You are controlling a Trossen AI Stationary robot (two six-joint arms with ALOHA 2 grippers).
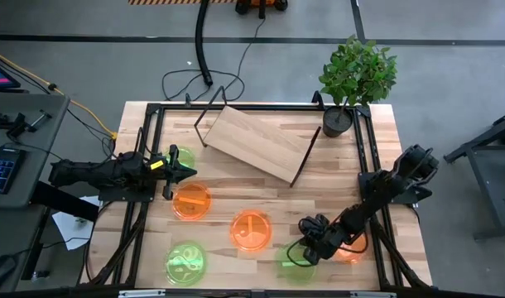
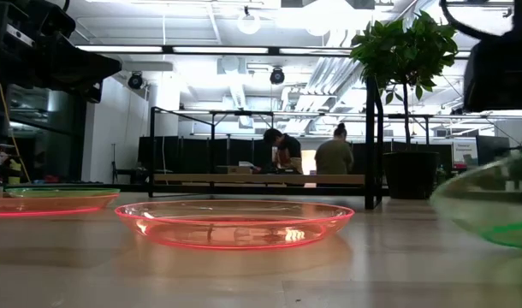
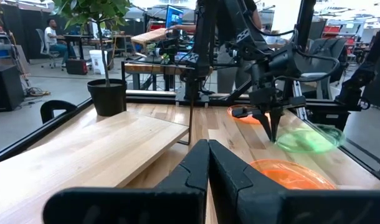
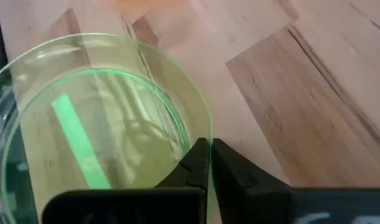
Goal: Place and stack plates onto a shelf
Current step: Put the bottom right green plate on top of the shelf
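At the lower right of the high view, the right gripper is seen down over a translucent green plate, and in the right wrist view its dark fingers are pinched together on the thin glowing rim of that green plate, a bright bar mark showing on its face. A neon orange plate is partly hidden just beside that arm. At the left of the frame the left gripper is held well above the counter, its fingers clenched tight on nothing, tips near a second green plate and above an orange plate. Another orange plate is laid flat at lower centre, smooth and glassy in the low view, and a third green plate with a cutlery mark is lying at lower left. The shelf, a pale wooden rectangular board on thin dark wire legs, is set at a slant at upper centre of the pale planked counter, no plate on it. A potted plant in a dark round pot is stood at the upper right corner.
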